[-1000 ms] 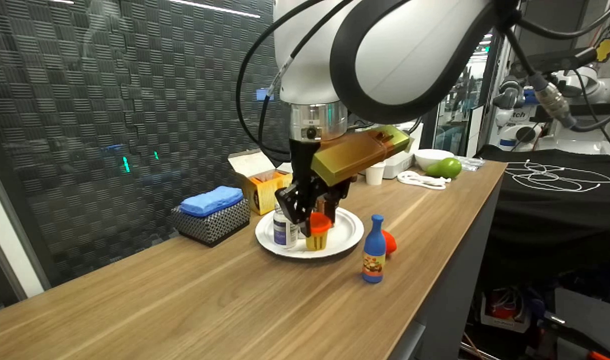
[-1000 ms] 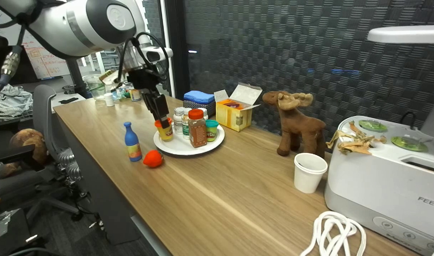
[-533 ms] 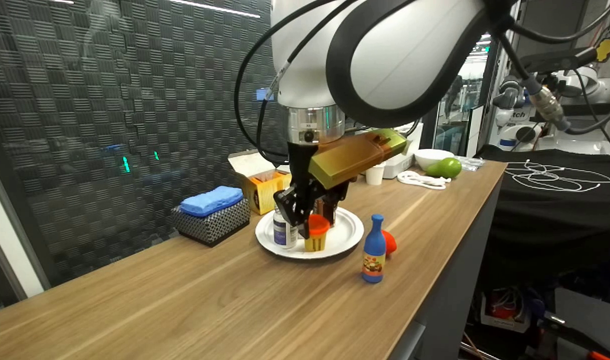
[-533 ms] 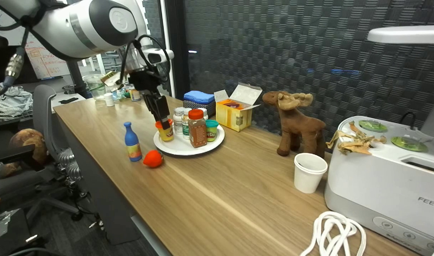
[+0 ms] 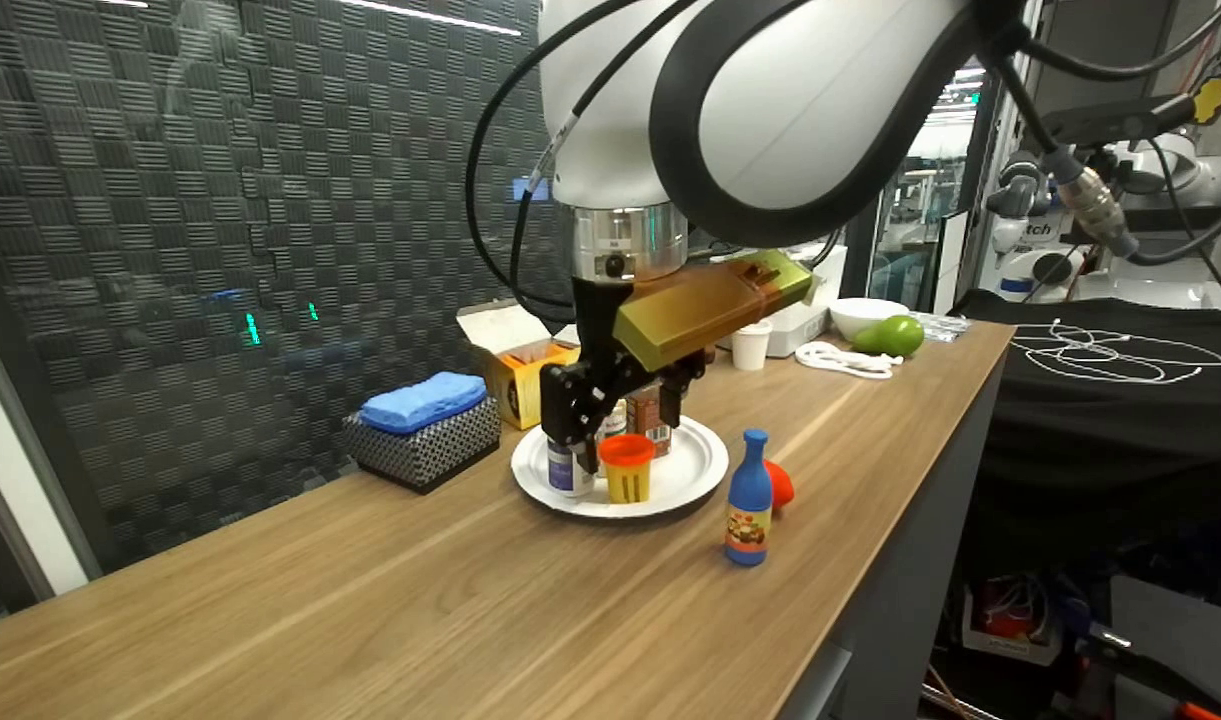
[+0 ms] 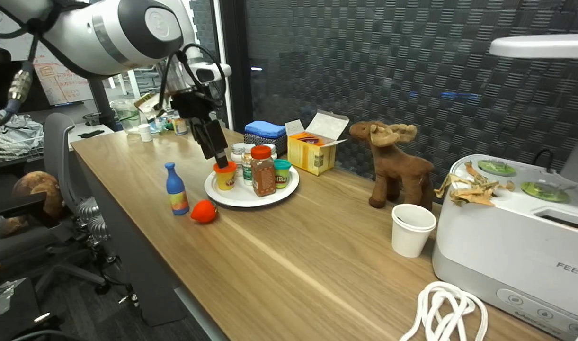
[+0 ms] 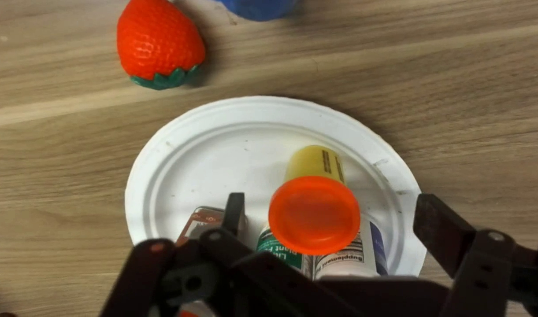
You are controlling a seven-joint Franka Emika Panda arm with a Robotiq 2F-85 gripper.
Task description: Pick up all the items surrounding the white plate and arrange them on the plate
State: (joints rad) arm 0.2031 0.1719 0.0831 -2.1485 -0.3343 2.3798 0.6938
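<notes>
Yellow tub (image 7: 314,203) newly ungripped

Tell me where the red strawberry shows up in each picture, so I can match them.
In an exterior view, the strawberry is right of centre, partly hidden behind the blue bottle.
In an exterior view, the strawberry is left of centre, just right of the blue bottle.
In the wrist view, the strawberry is at upper left.
Shared landmark: the white plate, visible in all three.
</notes>
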